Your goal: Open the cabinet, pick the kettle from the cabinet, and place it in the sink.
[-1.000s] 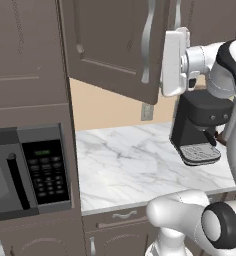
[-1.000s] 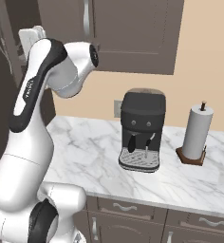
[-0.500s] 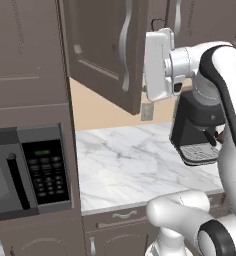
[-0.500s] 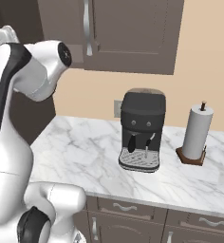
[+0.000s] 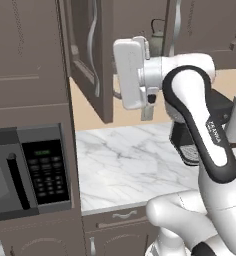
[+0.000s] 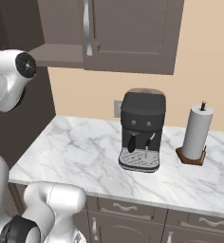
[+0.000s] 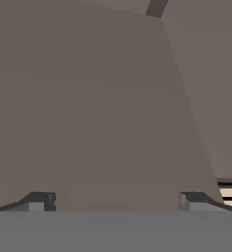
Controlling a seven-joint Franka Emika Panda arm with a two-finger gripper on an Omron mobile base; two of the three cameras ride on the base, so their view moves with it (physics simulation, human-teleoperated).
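The gripper (image 7: 115, 203) is spread wide and empty, facing the swung-out left door of the cabinet (image 5: 87, 65) close ahead. That door is open; behind the hand, the kettle (image 5: 157, 34) sits inside, not yet picked. The grasp and the carry to the sink remain. Below lie a white marble counter (image 6: 76, 152), a black coffee machine (image 6: 141, 130) and a paper-towel roll (image 6: 198, 132).

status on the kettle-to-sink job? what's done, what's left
Done: the left door of the grey-brown panelled wall cabinet stands swung open, and the small grey-green metal kettle shows on the shelf inside. In hand: nothing; the claw is open and empty, facing a plain brown surface. Left: reach in, grasp the kettle, carry it to the sink.
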